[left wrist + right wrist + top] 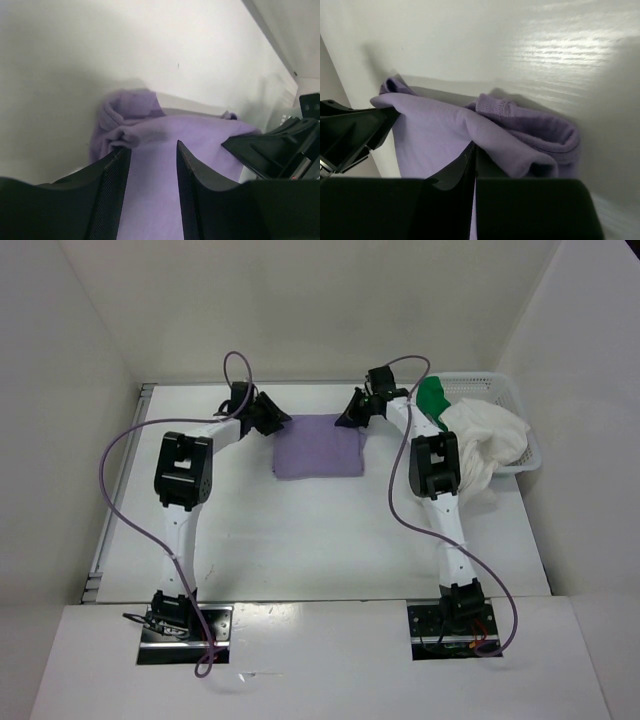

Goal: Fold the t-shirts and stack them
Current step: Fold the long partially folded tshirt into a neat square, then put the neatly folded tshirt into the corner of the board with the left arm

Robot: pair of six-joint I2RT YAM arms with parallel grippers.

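A lavender t-shirt (318, 445) lies folded into a flat square on the white table (300, 530), towards the back. My left gripper (283, 420) hovers at its back-left corner, open, with cloth (200, 135) showing behind the gap between its fingers (152, 147) and nothing pinched. At the back-right corner my right gripper (346, 420) is shut, and its closed tips (474, 146) rest against a rolled fold of the lavender shirt (445, 130). A white t-shirt (490, 445) and a green t-shirt (432, 395) hang out of the basket at the right.
The white mesh basket (510, 390) stands at the back right corner, the white shirt spilling over its near rim onto the table. White walls close in the table at the back and on both sides. Purple cables loop from both arms.
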